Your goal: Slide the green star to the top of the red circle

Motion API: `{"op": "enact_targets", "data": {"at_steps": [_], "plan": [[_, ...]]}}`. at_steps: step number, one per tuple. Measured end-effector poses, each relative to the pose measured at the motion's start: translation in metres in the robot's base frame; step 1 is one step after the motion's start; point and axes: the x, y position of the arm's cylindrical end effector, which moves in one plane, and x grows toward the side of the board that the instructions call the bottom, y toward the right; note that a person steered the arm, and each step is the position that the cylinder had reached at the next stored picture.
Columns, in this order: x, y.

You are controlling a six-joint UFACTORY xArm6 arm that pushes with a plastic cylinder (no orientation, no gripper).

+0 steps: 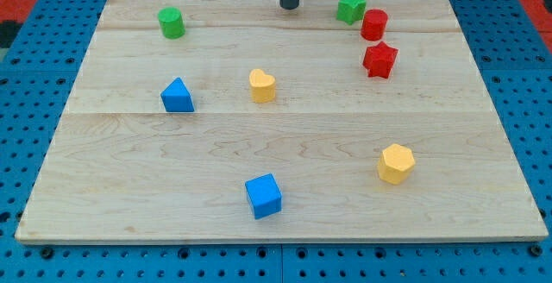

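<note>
**Clerk:** Item one, task pair. Where do they sit?

**Arm:** Green star (350,7) lies near the board's top edge, up and toward the view's left of the red circle (374,24). The two look to be touching or very nearly so; I cannot tell which.

**Clerk:** Item two, your tool.

**Arm:** My tip (289,6) stands to the view's left of the red circle, beyond the green star, with bare wood between tip and star. It is a plain rod: nothing to open or close, nothing held, no block in contact.

**Clerk:** Item three, step in hand.

**Arm:** By my judgement, the finishing adjustment. The star is already at the circle's upper left, not squarely above it. The push itself is not yet begun.

**Clerk:** Item four, next move's requirements.

**Arm:** A short, gentle shove toward the view's right, meeting the star on its left face, so it ends directly above the red circle. Too low a line would likely drive the star into the circle and shift it.

**Clerk:** Item five, remainder.

**Arm:** Red star (379,59) just below the red circle; green cylinder (172,22), blue triangle (177,96), yellow heart (262,85), blue cube (263,196) and yellow hexagon (396,163), all well apart from it.
</note>
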Motion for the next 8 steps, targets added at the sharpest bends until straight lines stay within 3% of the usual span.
{"op": "enact_targets", "data": {"at_steps": [2, 5, 6, 7, 8], "plan": [[-0.001, 0.068], [-0.007, 0.095], [-0.015, 0.080], [-0.025, 0.009], [-0.026, -0.107]]}}
